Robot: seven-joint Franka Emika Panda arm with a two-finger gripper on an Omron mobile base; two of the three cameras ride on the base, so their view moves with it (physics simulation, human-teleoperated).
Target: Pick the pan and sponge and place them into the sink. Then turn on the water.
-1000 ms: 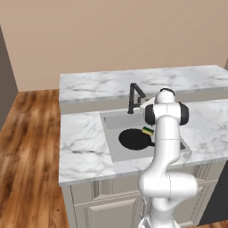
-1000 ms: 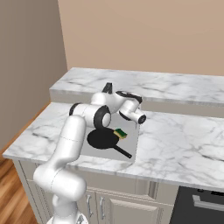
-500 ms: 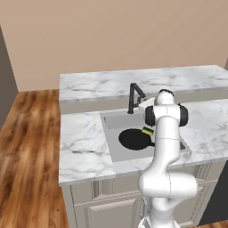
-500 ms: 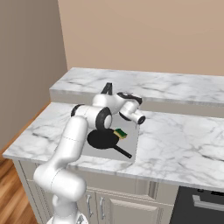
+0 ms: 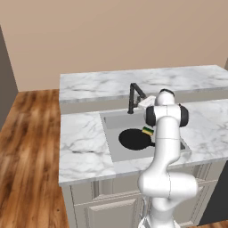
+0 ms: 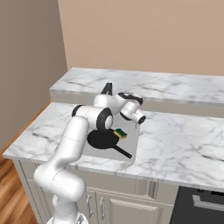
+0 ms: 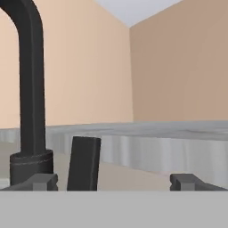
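Observation:
The black pan [image 5: 133,139] [image 6: 103,139] lies flat in the grey sink [image 5: 113,122] [image 6: 131,144], its handle pointing toward the counter's front. The yellow-and-green sponge [image 5: 147,131] [image 6: 120,133] rests in the basin by the pan's rim. My gripper [image 5: 142,103] [image 7: 115,182] hovers above the back of the basin, right by the black faucet [image 5: 132,98] [image 6: 106,89] [image 7: 31,89], and stands open with the faucet's lever between its fingers. In the hand view the faucet's column rises at the left, and its dark lever [image 7: 84,162] stands just right of the left fingertip [image 7: 42,181]. No water stream runs from the spout.
White marble counter [image 5: 82,142] [image 6: 175,144] surrounds the basin, with a raised marble ledge [image 5: 102,84] [image 6: 166,85] behind the faucet. A beige wall backs the ledge. An oven front [image 6: 201,205] sits below the counter on the right.

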